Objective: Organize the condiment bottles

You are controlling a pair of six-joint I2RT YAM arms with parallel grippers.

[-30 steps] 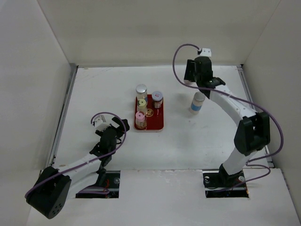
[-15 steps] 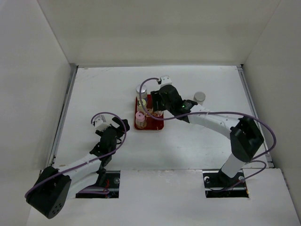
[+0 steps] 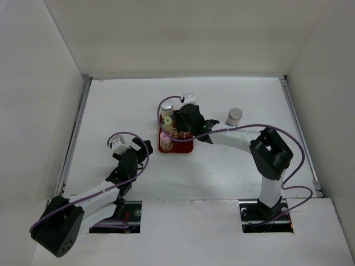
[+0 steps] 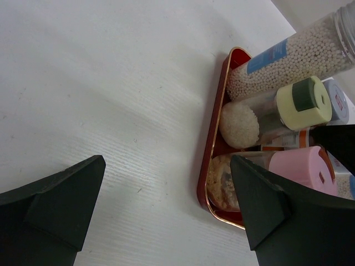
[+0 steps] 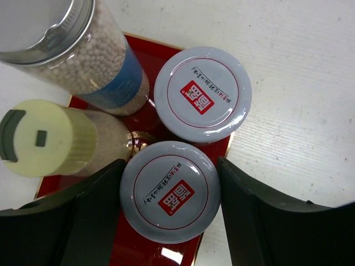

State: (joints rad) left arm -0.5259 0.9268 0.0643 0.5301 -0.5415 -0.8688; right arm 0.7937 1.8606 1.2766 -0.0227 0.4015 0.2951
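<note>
A red tray (image 3: 186, 147) holds several condiment bottles: a silver-capped one with white beads (image 5: 83, 52), a yellow-green-capped one (image 5: 47, 138), a pink-capped one (image 3: 165, 136) and two with grey-white red-logo caps (image 5: 202, 94). My right gripper (image 3: 184, 126) is over the tray. In the right wrist view it (image 5: 171, 164) is shut on the nearer red-logo bottle (image 5: 170, 199), its jaws against both sides of the cap. One more bottle (image 3: 234, 116) stands on the table to the right. My left gripper (image 3: 143, 147) is open and empty, left of the tray (image 4: 213, 166).
White walls close in the table on the left, back and right. The right arm (image 3: 238, 136) reaches across the middle of the table, from its base at the near right to the tray.
My right arm swung left from the back right of the table to the tray, and its gripper now sits around a red-logo bottle there. The left arm has not moved.
</note>
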